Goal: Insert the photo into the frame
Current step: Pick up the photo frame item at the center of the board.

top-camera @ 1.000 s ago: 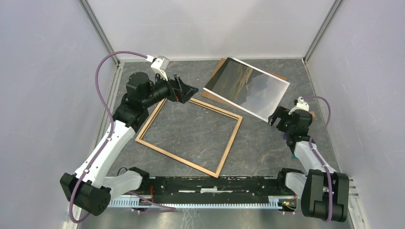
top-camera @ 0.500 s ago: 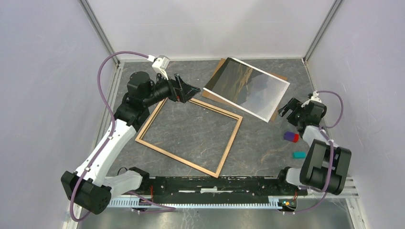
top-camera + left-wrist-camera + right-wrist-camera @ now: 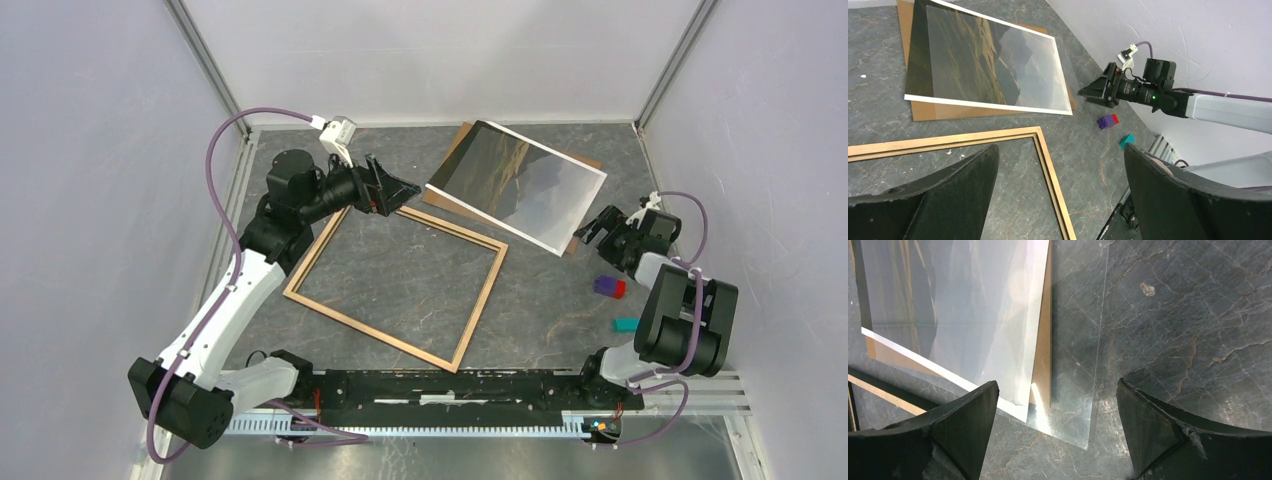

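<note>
The photo, a dark hillside print with a white border, lies at the back right on a brown backing board, under a clear sheet. In front of it the tan frame lies flat and empty. My left gripper hovers open over the frame's far corner, holding nothing. My right gripper is open just right of the photo's near right corner, low over the table. The right wrist view shows the photo, the board's edge and the clear sheet's corner ahead of the open gripper.
A purple and red block and a teal block lie on the table beside the right arm. White walls close in the back and both sides. The left wrist view shows the frame's rail and the right gripper.
The right arm has folded back toward the right wall, and its gripper has shifted right and slightly away from the photo's corner. This uncovered the two blocks. The left arm has barely moved.
</note>
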